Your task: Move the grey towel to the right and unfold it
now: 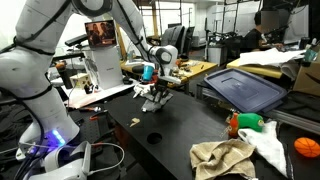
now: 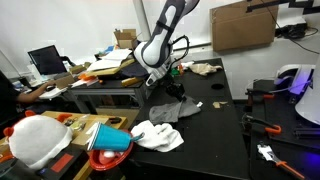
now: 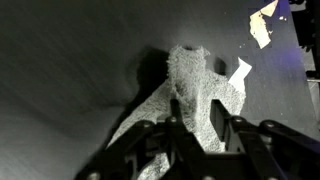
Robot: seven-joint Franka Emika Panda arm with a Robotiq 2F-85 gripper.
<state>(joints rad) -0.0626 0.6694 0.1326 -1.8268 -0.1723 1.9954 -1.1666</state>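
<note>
The grey towel (image 3: 200,80) lies bunched on the black table (image 1: 185,140), near its middle in both exterior views (image 1: 156,102) (image 2: 180,108). My gripper (image 3: 195,102) reaches down at a slant onto it. In the wrist view the two fingers (image 3: 172,108) stand on either side of a raised fold, with cloth filling the gap between them. The jaws are partly closed and still closing around that fold. In both exterior views the gripper (image 1: 158,90) (image 2: 168,88) sits right on top of the towel, whose peak rises toward it.
A beige towel (image 1: 225,158) lies at the table's near edge with a pale cloth (image 1: 270,145) beside it. A white rag (image 2: 158,135) lies close to the grey towel. Also here: a green and orange bottle (image 1: 246,122), an orange ball (image 1: 307,148) and white paper scraps (image 3: 240,70).
</note>
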